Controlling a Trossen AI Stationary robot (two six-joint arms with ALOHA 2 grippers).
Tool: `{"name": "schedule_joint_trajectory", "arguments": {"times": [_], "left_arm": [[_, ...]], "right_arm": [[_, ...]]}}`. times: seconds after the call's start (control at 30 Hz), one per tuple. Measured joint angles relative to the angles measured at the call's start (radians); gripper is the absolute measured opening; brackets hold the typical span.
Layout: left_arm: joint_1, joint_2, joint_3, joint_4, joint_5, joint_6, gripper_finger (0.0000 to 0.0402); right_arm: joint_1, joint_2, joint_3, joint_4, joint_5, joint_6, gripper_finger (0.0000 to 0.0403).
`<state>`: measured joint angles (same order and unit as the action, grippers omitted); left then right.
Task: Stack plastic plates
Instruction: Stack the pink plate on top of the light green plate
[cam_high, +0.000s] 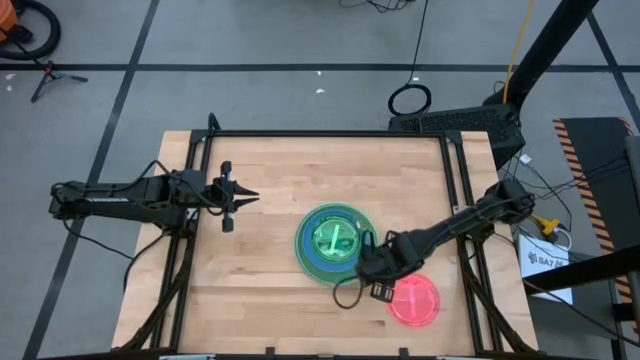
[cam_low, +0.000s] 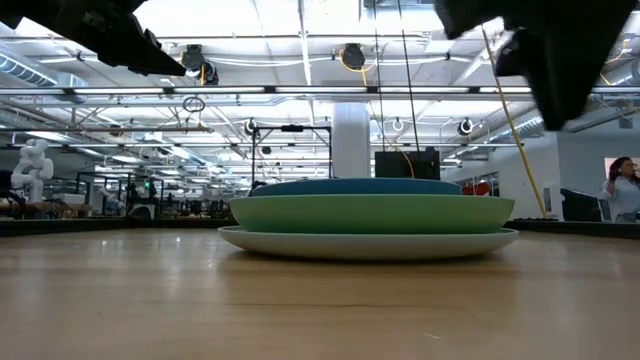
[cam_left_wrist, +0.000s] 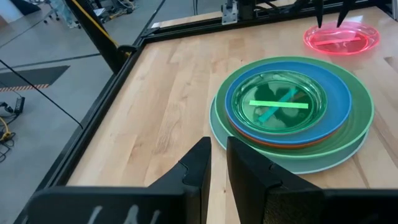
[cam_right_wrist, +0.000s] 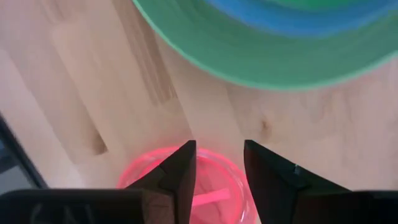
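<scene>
Nearest the overhead camera, the right gripper (cam_high: 377, 281) hangs between the stack of round plastic plates (cam_high: 335, 243) and the small translucent pink plastic plate (cam_high: 414, 300). In the right wrist view its two dark fingers (cam_right_wrist: 179, 174) are spread apart with nothing between them, and the pink plate (cam_right_wrist: 214, 193) lies on the wood beneath the tips.

The stack sits right of centre on the pale wooden table (cam_high: 270, 170). Seen from the left wrist, a pale blue-white large plate (cam_left_wrist: 289, 167) lies at the bottom, a large green plate (cam_left_wrist: 354, 118) on it, then a thin rust-red rim (cam_left_wrist: 283, 142), a medium blue plate (cam_left_wrist: 333, 102) and a small translucent green plate (cam_left_wrist: 277, 99) on top. Whether further small plates lie under that top one cannot be told.

The pink plate is apart from the stack, near the table's front right.

The left gripper (cam_high: 247, 197) waits over the table's left side, well clear of the stack, fingers (cam_left_wrist: 199, 168) nearly together and holding nothing.
</scene>
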<state>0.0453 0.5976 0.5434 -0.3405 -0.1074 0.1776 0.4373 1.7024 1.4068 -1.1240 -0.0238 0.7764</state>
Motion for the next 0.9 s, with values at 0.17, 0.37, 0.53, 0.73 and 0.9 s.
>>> {"name": "schedule_joint_trajectory", "arguments": {"times": [0.17,0.37,0.53,0.73,0.9], "left_arm": [[0.000,0.000,0.000,0.000,0.000,0.000,0.0060],[0.000,0.000,0.000,0.001,0.000,-0.003,0.0060],[0.000,0.000,0.000,0.001,0.000,0.000,0.0060],[0.000,0.000,0.000,0.001,0.000,0.000,0.0060],[0.000,0.000,0.000,0.001,0.000,0.000,0.0060]], "right_arm": [[0.074,-0.072,-0.133,0.085,-0.004,0.115,0.0126],[0.161,-0.223,-0.368,0.138,-0.006,0.313,0.0113],[0.193,-0.296,-0.537,0.234,-0.040,0.423,0.0114],[0.193,-0.308,-0.624,0.290,-0.057,0.425,0.0123],[0.191,-0.308,-0.629,0.296,-0.052,0.376,0.0125]]}}
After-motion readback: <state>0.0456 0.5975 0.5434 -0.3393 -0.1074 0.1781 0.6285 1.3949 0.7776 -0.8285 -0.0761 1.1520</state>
